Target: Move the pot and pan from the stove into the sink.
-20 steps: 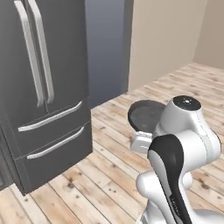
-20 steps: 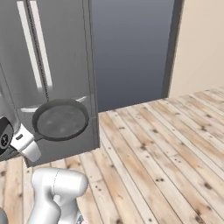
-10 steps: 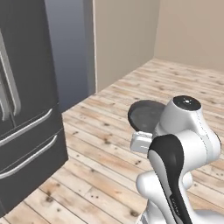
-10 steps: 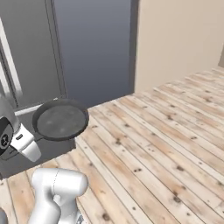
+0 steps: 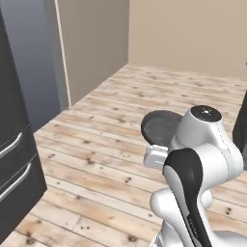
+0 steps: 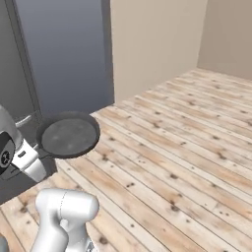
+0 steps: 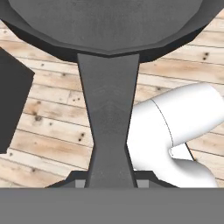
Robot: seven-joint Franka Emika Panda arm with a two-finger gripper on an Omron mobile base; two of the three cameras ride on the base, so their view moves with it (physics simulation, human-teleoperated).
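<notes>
The pan [image 6: 68, 135] hangs level in the air above the wooden floor [image 6: 187, 138], its straight handle [image 7: 108, 118] clamped in the closed gripper [image 7: 109, 179]. A dark fridge [image 5: 12, 159] stands nearby. No writing is legible anywhere.

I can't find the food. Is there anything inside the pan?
No, the pan held up by the claw shows just its bare speckled grey inside.
</notes>
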